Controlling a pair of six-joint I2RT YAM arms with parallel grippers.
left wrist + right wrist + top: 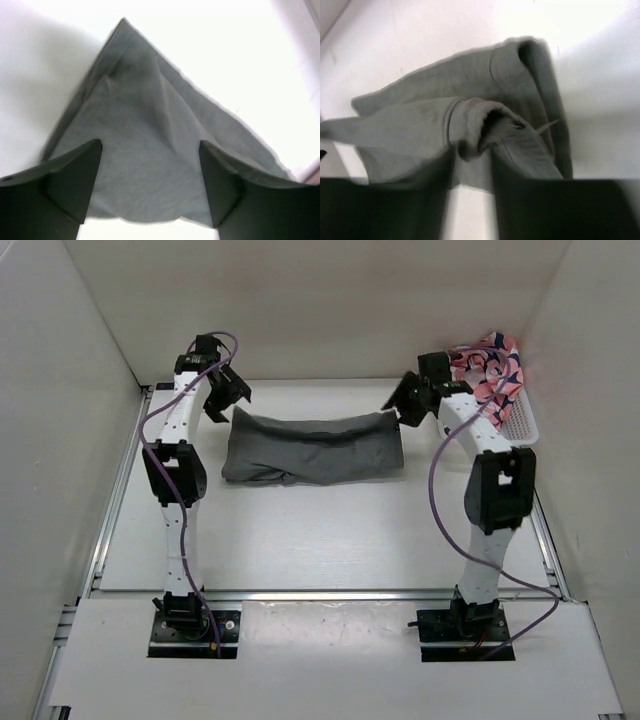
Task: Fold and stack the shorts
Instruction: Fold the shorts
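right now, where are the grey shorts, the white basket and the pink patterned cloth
grey shorts (pixel 315 448): top external view, middle of the fabric.
white basket (pixel 522 422): top external view, its bare side wall.
pink patterned cloth (pixel 492 368): top external view, the bunch at the basket's far end.

- The white table (pixel 320 540) fills the middle of the top view, its surface matte and plain.
- A white back wall (pixel 320 300) stands at 12 o'clock, meeting the table in a straight seam.
- A white left wall (pixel 50 440) closes the 9 o'clock side, and a white right wall (pixel 600 440) the 3 o'clock side.
- A silver metal rail (pixel 112 500) runs along the table's 9 o'clock edge, and a second rail (pixel 320 595) crosses at 6 o'clock.
- Beyond that second rail, toward 6 o'clock, lies a lower white panel (pixel 330 660).
- A white perforated basket (pixel 524 425) sits at 2 o'clock, against the right wall.
- The light is bright and even, with soft shadows; both wrist views show the table washed out to white.
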